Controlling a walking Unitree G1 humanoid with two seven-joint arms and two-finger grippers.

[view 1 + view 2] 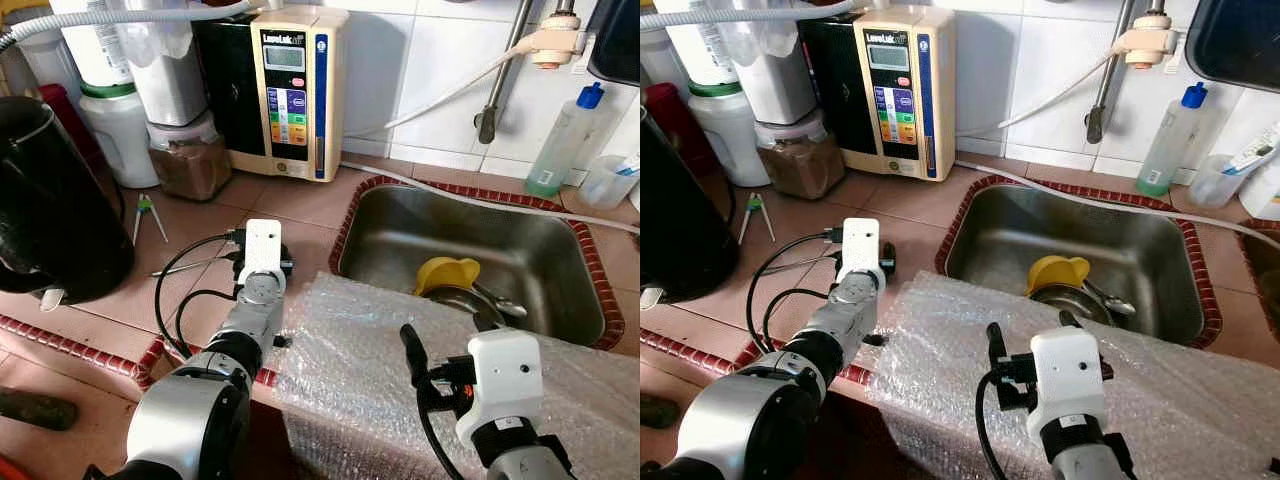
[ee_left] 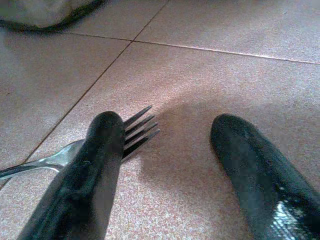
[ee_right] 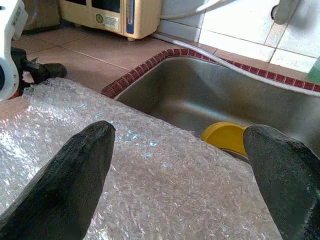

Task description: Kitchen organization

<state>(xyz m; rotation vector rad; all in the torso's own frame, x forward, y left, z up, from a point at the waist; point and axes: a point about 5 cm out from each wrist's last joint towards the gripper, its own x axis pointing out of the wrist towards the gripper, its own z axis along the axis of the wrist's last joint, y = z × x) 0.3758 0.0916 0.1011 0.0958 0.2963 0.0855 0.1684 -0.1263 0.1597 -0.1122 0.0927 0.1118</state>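
- Fork (image 2: 60, 157) is the thing in play here: it lies flat on the tiled table (image 1: 300, 205), off to the side of the sink (image 1: 560, 300) that the robot's left arm works on, tines pointing toward the sink.
- Left claw (image 2: 170, 165) is right down on it, fingers spread wide. One finger (image 2: 85, 175) sits over the fork's neck, the other is on bare tile, so nothing's pinched yet.
- My guess at the step: lining up to pick the fork up. Next move probably needs the claw shifted sideways so the handle sits between the fingers, then a squeeze. It's a thin flat thing on hard tile, so it could easily skate away.
- Right claw (image 3: 185, 165) hovers with fingers spread over a sheet of bubble wrap (image 1: 370, 360) at the sink's near edge, holding nothing.
- In the sink: a yellow cup (image 1: 447, 273) and some metal dishes I can't quite make out.
- Surface is pinkish tile with a red brick-pattern trim around the sink.
- Behind the sink there's white wall tile, a water ionizer (image 1: 290, 90) and jars toward the left arm's side, and a soap bottle (image 1: 565, 140) on the other.
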